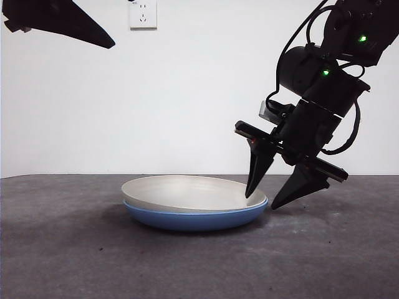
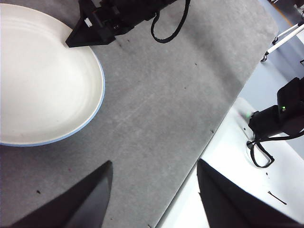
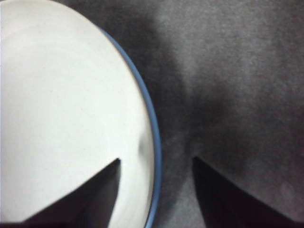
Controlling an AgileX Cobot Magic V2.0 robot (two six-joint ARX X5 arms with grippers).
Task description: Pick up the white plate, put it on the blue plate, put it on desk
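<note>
**Stacking done, stack on the desk, right arm at the rim**

Progress looks far along from where I sit. I see the white plate nested in the blue plate, its far-left edge riding a little higher than the blue rim, so it may not be seated quite flush. Both sit on the desk, about centred in the front view.

My right gripper is at the stack's right edge with its jaws about half open, straddling the rims without gripping them. One jaw tip points down inside the white plate's rim, the other hangs outside the blue one; whether either tip touches a plate I cannot tell. The right wrist view confirms the straddle: white surface under one jaw, bare desk under the other.

My left gripper waits high and off to the side, jaws about half open and holding nothing.

I judge the pick and the placing complete. What remains, at most, is clearing the right arm away without nudging the stack.
</note>
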